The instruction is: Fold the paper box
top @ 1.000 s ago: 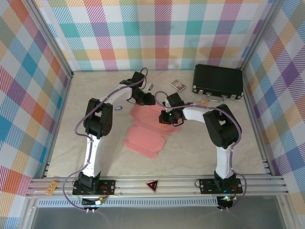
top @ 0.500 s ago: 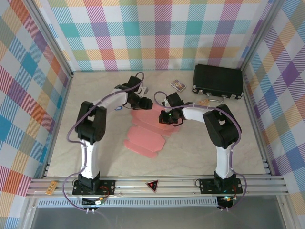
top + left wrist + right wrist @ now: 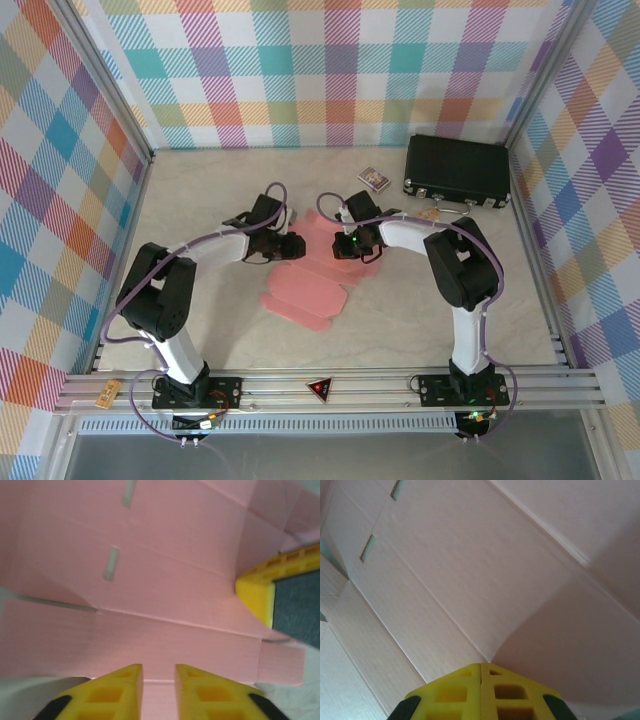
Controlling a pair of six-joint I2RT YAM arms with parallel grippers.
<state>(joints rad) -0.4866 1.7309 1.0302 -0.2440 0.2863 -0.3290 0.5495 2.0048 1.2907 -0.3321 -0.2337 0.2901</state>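
Surface (image 3: pixel 420 300) of pale stone pattern carries a black case (image 3: pixel 458 168) at the far right corner. The paper box (image 3: pixel 310 290), a flat salmon-pink sheet with flaps, lies at the middle, well apart from the case. My left claw (image 3: pixel 158 667) sits low over the sheet's far end, tips a narrow gap apart with pink showing between them. My right claw (image 3: pixel 480 665) faces it, fingers pressed fully together against the sheet. A small patterned card pack (image 3: pixel 374 178) lies just left of the case.
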